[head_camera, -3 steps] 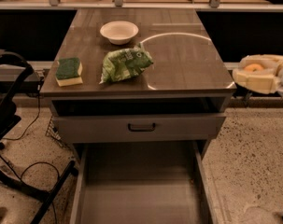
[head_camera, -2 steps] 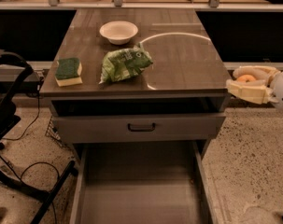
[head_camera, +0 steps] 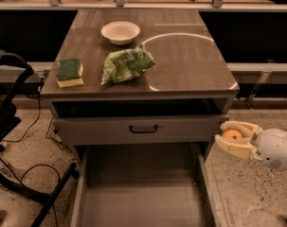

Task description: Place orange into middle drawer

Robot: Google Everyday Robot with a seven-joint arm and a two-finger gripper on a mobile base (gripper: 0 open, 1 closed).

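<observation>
The orange (head_camera: 233, 135) is a small round fruit held between the cream fingers (head_camera: 234, 147) of my gripper (head_camera: 227, 135). The gripper comes in from the right, low beside the cabinet's right front corner, and is shut on the orange. The middle drawer (head_camera: 140, 193) is pulled out toward the camera below the closed grey drawer front; its flat grey floor is bare. The gripper is to the right of the drawer's right wall and a little above it.
On the cabinet top (head_camera: 185, 60) sit a white bowl (head_camera: 120, 32), a green bag (head_camera: 126, 65) and a green-and-yellow sponge (head_camera: 69, 72). A drawer front with a black handle (head_camera: 143, 128) is closed above the open drawer. Black chair legs and cables (head_camera: 20, 174) lie on the left floor.
The gripper with the orange has dropped from cabinet-top height at the right edge to beside the cabinet's lower right front, moving left toward the open drawer.
</observation>
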